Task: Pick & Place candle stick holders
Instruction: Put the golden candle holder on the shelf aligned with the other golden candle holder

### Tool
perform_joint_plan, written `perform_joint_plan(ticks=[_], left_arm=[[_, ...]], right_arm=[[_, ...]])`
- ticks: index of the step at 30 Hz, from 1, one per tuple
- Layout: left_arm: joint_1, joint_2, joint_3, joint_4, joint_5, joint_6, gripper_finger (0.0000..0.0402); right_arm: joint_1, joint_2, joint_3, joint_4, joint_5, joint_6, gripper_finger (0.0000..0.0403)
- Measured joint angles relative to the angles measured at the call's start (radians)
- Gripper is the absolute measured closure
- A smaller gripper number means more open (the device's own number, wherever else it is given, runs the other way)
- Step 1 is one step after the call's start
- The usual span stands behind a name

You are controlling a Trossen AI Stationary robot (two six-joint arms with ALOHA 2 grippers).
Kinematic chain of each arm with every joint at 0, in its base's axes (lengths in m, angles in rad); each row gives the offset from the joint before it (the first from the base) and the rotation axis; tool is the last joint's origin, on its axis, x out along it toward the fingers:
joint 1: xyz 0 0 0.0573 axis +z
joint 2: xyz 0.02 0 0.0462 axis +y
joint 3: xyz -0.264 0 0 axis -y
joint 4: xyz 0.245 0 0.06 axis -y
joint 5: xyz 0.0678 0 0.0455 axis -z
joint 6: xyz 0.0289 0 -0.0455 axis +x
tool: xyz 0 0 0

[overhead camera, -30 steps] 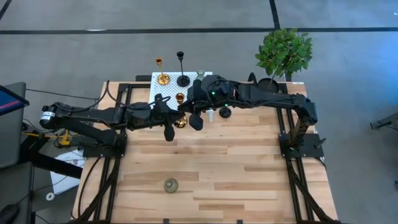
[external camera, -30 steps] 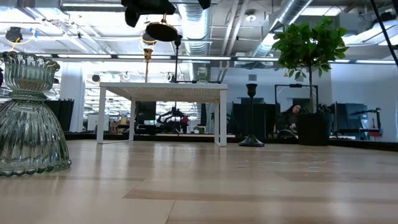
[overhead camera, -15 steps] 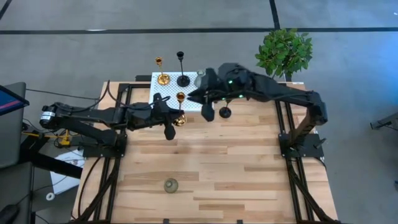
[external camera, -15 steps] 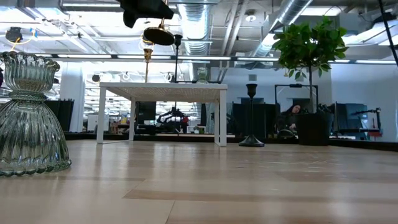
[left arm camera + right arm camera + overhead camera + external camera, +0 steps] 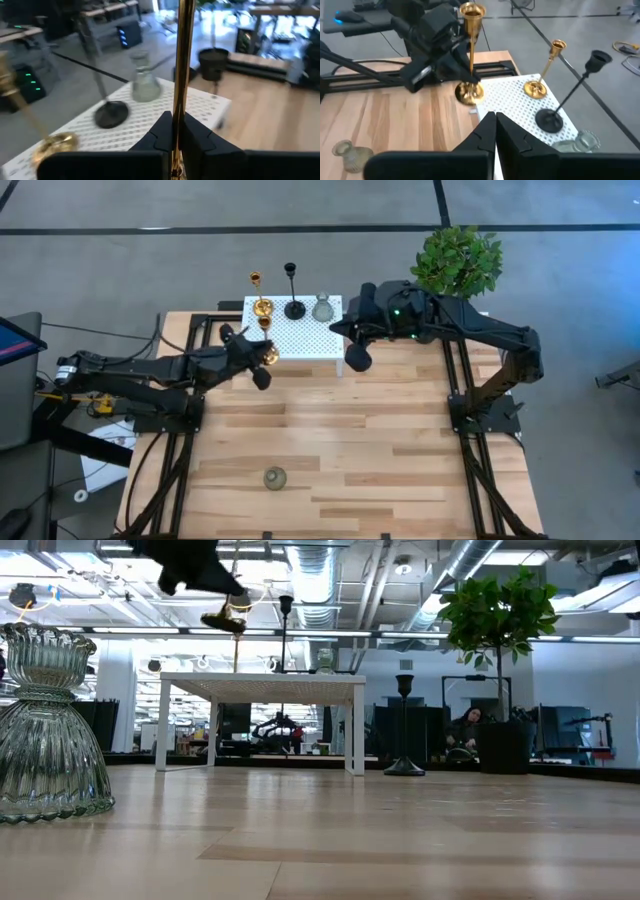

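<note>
1. The left gripper is clenched on the thin stem of a gold candle stick holder and holds it in the air at the 9 o'clock edge of the white perforated stand.
2. The right gripper is closed on nothing and hangs at the 3 o'clock edge of the stand.
3. On the stand, toward 12 o'clock, there are a second gold holder, a black holder and a grey-green bottle-shaped holder.
4. One more grey-green holder sits alone on the wooden table toward 6 o'clock, well apart from the stand.
5. Another black holder stands on the table beside the stand, near the plant.
6. I judge that the gold holder is light but stiff metal, smooth and slippery, and top-heavy on its small base.
7. The best place to take it is the middle of the stem, higher than it is held now.
8. The grey-green ones look like glass, so heavier and fragile; the narrow neck seems the right place to grip.
</note>
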Motion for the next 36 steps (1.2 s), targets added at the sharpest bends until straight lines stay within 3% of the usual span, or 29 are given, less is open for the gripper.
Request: perform_joint_plan(ticks=[9,15,21,26,31,36], left_arm=[[0.101,-0.200,-0.199,0.118,-0.002,0.044,0.0387],[0.180,-0.253,-0.298,0.203,0.021,0.045,0.0387],[0.278,-0.217,-0.377,0.380,0.140,0.045,0.0387],[0.364,-0.157,-0.395,0.461,0.163,0.045,0.0387],[0.437,-0.080,-0.395,0.527,0.301,0.044,0.0387],[0.468,0.000,-0.395,0.620,0.310,0.044,0.0387]], right_arm=[[-0.014,0.000,-0.029,-0.021,0.006,0.003,0.0402],[-0.019,0.000,-0.029,-0.016,0.006,0.003,0.0403],[-0.019,0.000,-0.029,-0.016,0.006,0.003,0.0403],[-0.019,0.000,-0.029,-0.016,0.028,0.003,0.0403],[-0.025,0.000,-0.029,-0.016,0.028,0.001,0.0403],[-0.032,0.000,-0.029,-0.016,0.028,0.001,0.0403]])
